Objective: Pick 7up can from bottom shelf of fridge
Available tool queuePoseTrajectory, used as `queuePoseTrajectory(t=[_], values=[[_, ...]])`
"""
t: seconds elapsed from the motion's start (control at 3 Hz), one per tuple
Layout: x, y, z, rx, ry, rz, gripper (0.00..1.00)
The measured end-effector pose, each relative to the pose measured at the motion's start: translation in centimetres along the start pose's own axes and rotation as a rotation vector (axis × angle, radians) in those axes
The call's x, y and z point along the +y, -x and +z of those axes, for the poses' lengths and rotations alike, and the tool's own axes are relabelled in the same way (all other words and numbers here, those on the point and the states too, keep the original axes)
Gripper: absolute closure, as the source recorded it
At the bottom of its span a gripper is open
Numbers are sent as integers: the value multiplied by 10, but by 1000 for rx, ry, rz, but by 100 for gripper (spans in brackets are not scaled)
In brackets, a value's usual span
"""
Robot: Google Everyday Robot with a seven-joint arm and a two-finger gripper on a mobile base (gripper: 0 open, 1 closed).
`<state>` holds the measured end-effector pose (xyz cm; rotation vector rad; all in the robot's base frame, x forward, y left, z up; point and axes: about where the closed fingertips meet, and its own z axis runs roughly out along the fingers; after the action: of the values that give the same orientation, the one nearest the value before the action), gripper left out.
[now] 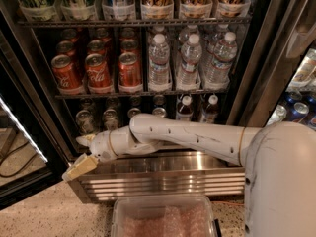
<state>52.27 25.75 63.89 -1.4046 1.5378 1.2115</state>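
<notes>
The gripper [81, 154] is held low at the near left corner of the fridge [173, 184], in front of the bottom shelf [74, 134]. Its two cream fingers [79, 168] are spread apart, and nothing is gripped between them. The 7up can [85, 122] is seen standing on that shelf, just behind and above the gripper, at the left end of a row of like cans. Red Coca-Cola cans [91, 70] are ranged on the rack above.
</notes>
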Motion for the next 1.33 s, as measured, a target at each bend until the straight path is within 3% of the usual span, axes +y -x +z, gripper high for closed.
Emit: queuePoseTrajectory(t=[0.33, 0.67, 1.0, 1.33], values=[[-16, -2, -2, 41, -72, -60, 16], [-18, -1, -2, 40, -80, -61, 18], [-18, -1, -2, 41, -80, -61, 33], [-16, -5, 10, 123, -60, -80, 17]])
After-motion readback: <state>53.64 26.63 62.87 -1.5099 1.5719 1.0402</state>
